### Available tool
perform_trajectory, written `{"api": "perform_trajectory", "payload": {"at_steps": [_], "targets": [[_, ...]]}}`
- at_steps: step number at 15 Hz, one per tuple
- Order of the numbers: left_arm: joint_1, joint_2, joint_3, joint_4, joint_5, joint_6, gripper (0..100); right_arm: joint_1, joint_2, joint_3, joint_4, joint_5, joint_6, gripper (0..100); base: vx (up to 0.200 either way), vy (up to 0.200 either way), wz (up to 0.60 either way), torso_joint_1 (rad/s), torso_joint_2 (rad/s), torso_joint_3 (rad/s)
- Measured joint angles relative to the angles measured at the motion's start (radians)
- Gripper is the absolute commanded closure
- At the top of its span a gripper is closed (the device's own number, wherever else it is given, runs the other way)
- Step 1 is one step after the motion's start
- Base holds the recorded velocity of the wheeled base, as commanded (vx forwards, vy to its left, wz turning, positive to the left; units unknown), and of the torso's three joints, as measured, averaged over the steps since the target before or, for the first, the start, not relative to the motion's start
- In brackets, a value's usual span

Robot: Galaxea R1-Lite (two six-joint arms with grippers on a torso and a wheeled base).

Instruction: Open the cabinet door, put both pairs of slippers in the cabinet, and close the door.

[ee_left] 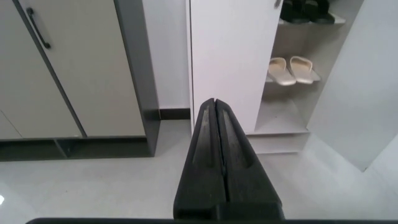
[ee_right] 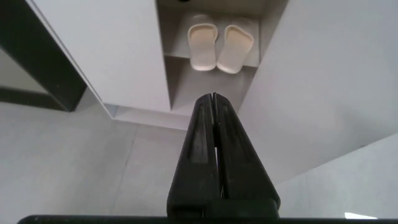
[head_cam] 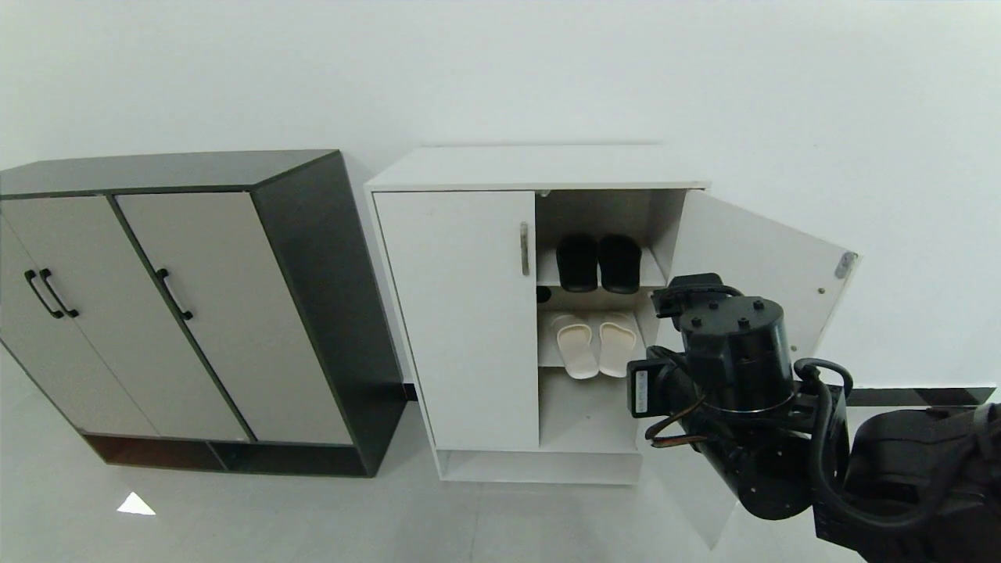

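Cabinet door is the one task item not yet dealt with, as far as I can judge, since both pairs already sit inside.

Nearest the cameras, the right claw is clenched on nothing, its fingers pressed together, and it hangs over the floor in front of the open compartment. The left claw is likewise clenched and empty. It sits farther to the left, facing the closed left door.

Beyond the right arm, the open door swings out to the robot's right, hinged on the cabinet's right wall, with its inner face turned towards the robot. Its long axis is vertical and its free edge is well off to the right. The right claw is much the nearer of the two and sits on the inner side of the panel. To shut the door it would probably have to get round that free edge and push leftwards.

Farther in, the white slippers lie side by side on the middle shelf. The black slippers lie side by side on the shelf above.
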Motion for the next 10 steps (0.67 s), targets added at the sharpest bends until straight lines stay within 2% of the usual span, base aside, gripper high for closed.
{"api": "perform_trajectory", "payload": {"at_steps": [10], "targets": [[0.0, 0.0, 0.0, 0.0, 0.0, 0.0, 100, 0.002, 0.0, 0.0, 0.001, 0.0, 0.0, 100, 0.0, 0.0, 0.0, 0.192, -0.5, -0.308]]}}
